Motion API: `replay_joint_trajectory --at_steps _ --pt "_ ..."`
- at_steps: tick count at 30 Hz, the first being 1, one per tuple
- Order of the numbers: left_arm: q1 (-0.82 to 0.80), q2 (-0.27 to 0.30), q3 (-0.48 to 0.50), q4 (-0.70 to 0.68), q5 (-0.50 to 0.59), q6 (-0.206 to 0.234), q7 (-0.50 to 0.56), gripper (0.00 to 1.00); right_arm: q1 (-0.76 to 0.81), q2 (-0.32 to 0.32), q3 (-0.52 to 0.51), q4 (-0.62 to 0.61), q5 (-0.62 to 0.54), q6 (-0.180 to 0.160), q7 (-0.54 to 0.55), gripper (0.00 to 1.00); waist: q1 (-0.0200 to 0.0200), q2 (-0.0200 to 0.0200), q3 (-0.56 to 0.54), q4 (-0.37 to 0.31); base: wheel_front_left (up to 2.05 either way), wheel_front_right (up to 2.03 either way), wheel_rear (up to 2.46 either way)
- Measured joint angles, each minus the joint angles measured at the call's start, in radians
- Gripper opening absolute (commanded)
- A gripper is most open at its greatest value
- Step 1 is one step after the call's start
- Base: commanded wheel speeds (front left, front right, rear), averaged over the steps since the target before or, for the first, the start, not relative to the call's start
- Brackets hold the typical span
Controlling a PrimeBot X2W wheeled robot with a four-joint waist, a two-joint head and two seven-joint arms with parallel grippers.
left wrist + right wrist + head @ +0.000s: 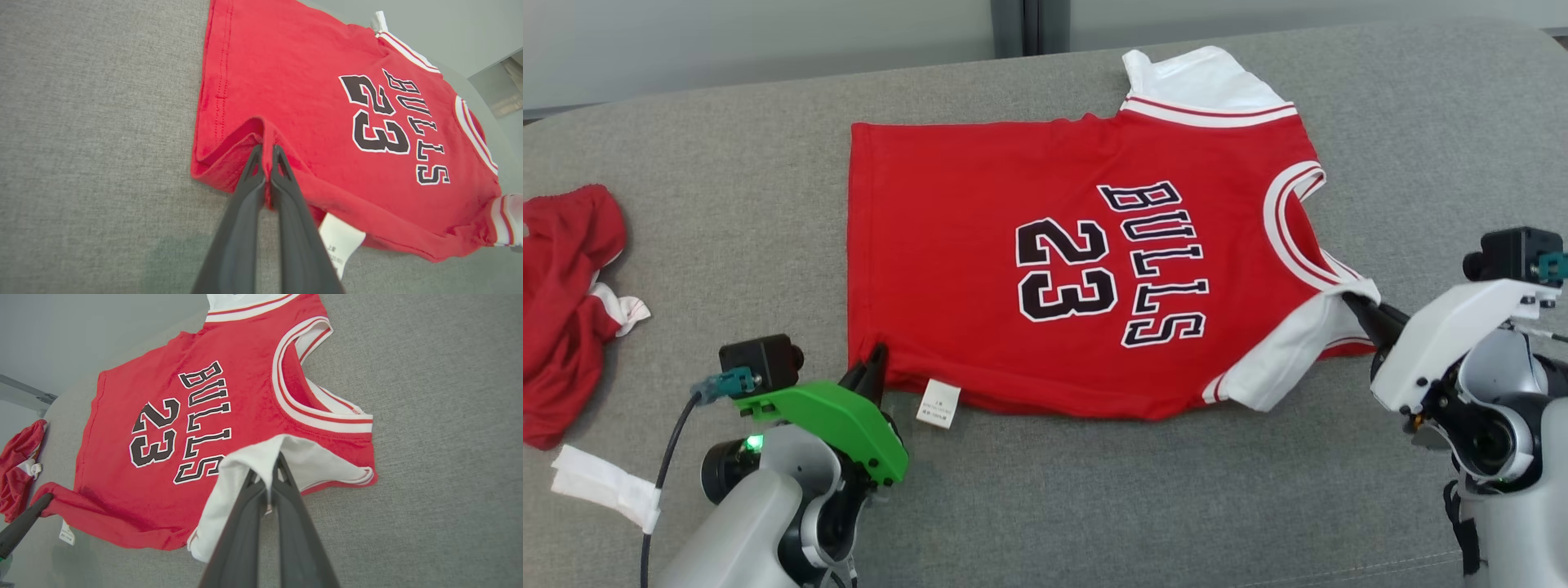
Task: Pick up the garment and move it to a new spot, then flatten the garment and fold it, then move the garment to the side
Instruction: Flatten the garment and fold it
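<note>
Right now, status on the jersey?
Left gripper shut on jersey hem corner. Right gripper shut on white sleeve. Jersey spread flat. Other red garment apart, left.

left gripper [876, 357] clamped shut, pointing down at a slant; right gripper [1349, 299] clamped shut, angled down and left.

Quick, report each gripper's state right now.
Left gripper: shut on a hem corner of the red jersey.
Right gripper: shut on its white sleeve.
</note>
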Motion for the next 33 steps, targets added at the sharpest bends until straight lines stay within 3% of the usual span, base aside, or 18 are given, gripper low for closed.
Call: replay_joint_trajectory --at_steps 8,20,21,22,28,33 --pt "-0.108 -0.042 0.011 0.089 0.000 0.023 0.026 0.00 -0.172 -0.013 0.018 0.157 -0.026 0.000 -0.114 0.00 0.0000 0.0000 0.039 0.012 0.00 0.00 0.00" --pt "-0.191 -0.075 0.009 0.181 0.005 0.017 0.026 0.00 -0.267 -0.057 0.058 0.297 -0.036 0.000 -0.301 0.00 0.0000 0.0000 0.069 0.041 0.00 0.00 0.00" --pt "-0.193 -0.078 0.009 0.187 0.005 0.016 0.025 0.48 -0.269 -0.057 0.060 0.307 -0.036 0.000 -0.309 0.06 0.0000 0.0000 0.070 0.042 0.00 0.00 0.00" --pt "-0.195 -0.080 0.008 0.190 0.005 0.014 0.023 1.00 -0.273 -0.057 0.061 0.316 -0.036 0.000 -0.318 1.00 0.0000 0.0000 0.071 0.042 0.00 0.00 0.00" --pt "-0.206 -0.088 0.015 0.203 0.008 0.006 -0.022 1.00 -0.288 -0.068 0.090 0.321 -0.012 0.000 -0.410 1.00 0.0000 0.0000 0.069 0.046 0.00 0.00 0.00" --pt "-0.174 -0.064 0.011 0.191 0.024 0.017 -0.048 1.00 -0.267 -0.101 0.099 0.307 -0.008 0.000 -0.425 1.00 0.0000 0.0000 0.056 0.048 0.00 0.00 0.00"
